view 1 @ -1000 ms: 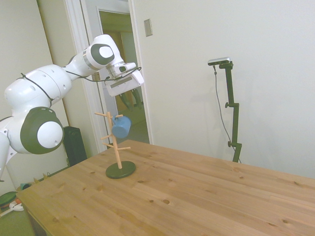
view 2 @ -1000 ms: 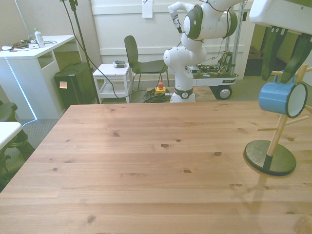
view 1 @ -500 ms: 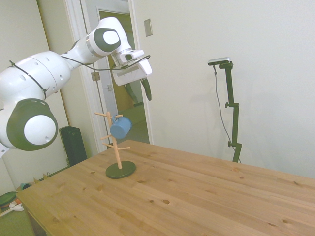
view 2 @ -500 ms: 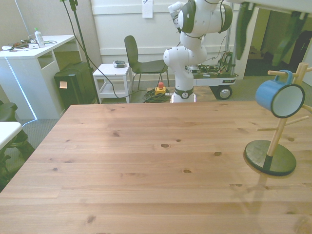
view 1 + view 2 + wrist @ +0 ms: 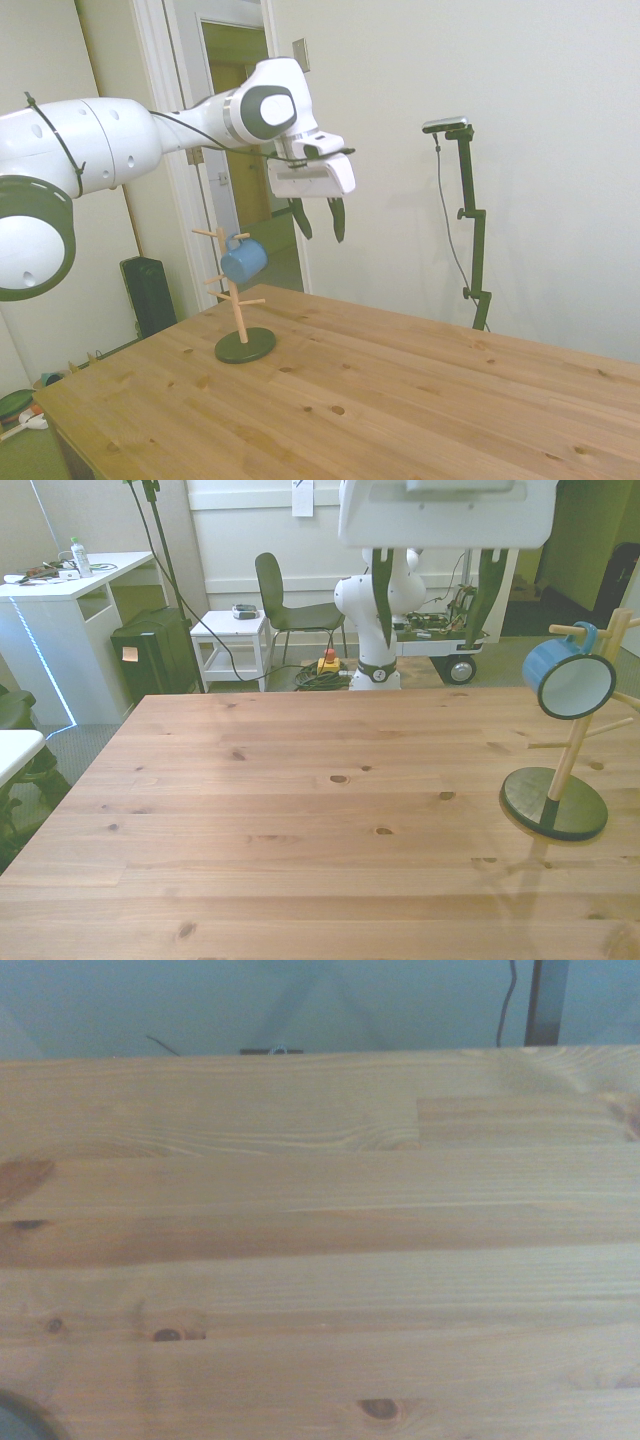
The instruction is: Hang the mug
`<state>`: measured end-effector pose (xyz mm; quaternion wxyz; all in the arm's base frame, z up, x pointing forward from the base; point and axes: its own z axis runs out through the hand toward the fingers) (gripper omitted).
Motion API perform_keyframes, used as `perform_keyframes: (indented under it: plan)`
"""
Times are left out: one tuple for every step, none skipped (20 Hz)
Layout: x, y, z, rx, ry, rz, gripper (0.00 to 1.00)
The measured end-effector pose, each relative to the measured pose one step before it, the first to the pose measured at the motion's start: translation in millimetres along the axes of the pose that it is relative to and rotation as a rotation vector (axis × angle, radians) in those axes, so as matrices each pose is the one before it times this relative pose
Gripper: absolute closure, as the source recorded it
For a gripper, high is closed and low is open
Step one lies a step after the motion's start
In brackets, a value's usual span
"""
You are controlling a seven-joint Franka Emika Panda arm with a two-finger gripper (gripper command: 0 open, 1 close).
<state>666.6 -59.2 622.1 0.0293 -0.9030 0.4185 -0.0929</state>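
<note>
Mug hung, gripper clear of it.
The mug [image 5: 243, 260] hangs on the rack [image 5: 238, 305], well apart from the raised gripper [image 5: 318, 218], fingers spread and empty; the rack's right side is cut off in the front view.

A: Where is the mug [image 5: 243, 259] [image 5: 568, 677] sitting?

B: It is hanging on an upper peg of the rack [image 5: 239, 318] [image 5: 569, 762], which is standing on the table [image 5: 400, 400] [image 5: 300, 810] near the front view's right edge.

A: And the gripper [image 5: 318, 218] [image 5: 430, 585]?

B: It is hanging high above the table, apart from the mug, toward the table's middle.
</note>
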Motion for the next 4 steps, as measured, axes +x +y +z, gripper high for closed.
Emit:
perform_keyframes:
  plan:
    - [2.15, 5.11, 16.94, -0.00193, -0.01444, -0.0053, 0.0]
    - [1.22, 5.29, 18.36, -0.00422, -0.01334, -0.00746, 0.0]
    - [0.26, 4.22, 17.51, -0.00254, -0.01067, -0.00329, 0.0]
    - [-0.49, 3.7, 17.79, -0.00064, -0.00954, -0.00383, 0.0]
